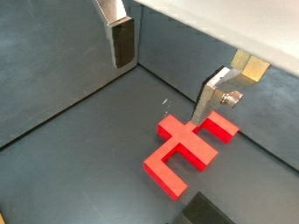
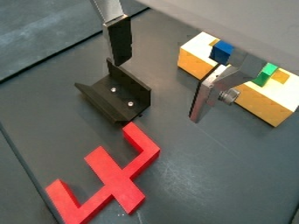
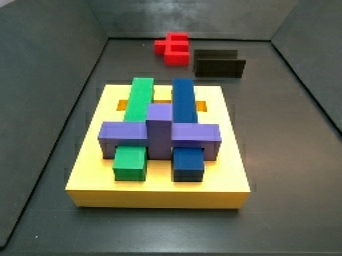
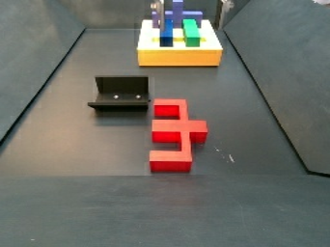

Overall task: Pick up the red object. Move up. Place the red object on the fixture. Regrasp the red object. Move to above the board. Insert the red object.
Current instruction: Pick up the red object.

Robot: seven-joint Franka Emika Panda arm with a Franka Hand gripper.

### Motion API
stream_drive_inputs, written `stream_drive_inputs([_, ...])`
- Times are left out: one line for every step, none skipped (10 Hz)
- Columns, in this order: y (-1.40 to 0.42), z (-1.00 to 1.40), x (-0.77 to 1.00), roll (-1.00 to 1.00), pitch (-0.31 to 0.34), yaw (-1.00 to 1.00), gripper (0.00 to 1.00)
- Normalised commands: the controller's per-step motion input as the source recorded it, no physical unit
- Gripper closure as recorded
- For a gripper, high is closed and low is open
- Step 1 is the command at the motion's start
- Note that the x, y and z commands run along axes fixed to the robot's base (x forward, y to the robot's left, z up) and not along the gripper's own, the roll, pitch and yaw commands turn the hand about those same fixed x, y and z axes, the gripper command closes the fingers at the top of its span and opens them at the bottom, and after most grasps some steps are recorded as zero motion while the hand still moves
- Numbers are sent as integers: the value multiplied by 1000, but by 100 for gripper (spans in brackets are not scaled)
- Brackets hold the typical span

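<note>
We have two close cameras on the wrist looking steeply down past the tool [image 1: 163, 74] with its fingers apart, both catching the red object [image 1: 187, 149] on the floor; one also takes in the fixture [image 2: 117, 94] and a corner of the board [image 2: 239, 74]. Our two fixed side cameras sit higher and farther back, facing each other along the floor: one has the board [image 3: 160, 180] near and the fixture [image 3: 221, 66] far, the opposite one the red object [image 4: 175, 133] near and the board [image 4: 180, 53] far. All four share the red object.

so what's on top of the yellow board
On the board sit crossed bars: green, blue and a purple one across them. The slots beneath are partly covered. The tool hangs open near the fixture, holding nothing.
</note>
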Motion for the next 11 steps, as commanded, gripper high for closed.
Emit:
stream_drive_inputs([0, 0, 40, 0, 0, 0, 0])
stream_drive_inputs([189, 0, 0, -67, 0, -203, 0])
stream_drive_inputs([186, -6, 0, -27, 0, -474, 0])
stream_drive_inputs([277, -34, 26, -79, 0, -660, 0])
stream_drive_inputs([211, -3, 77, -80, -11, -734, 0])
stream_drive_inputs([194, 0, 91, -86, -24, -751, 0])
stream_drive_inputs([180, -69, 160, -110, -46, -757, 0])
stream_drive_inputs([160, -131, 211, -164, -66, -746, 0])
stream_drive_inputs([43, -346, 254, -273, -124, -751, 0])
stream_drive_inputs([106, -391, 243, -240, -69, -731, 0])
stream_drive_inputs([186, -334, 160, -189, -67, -683, 0])
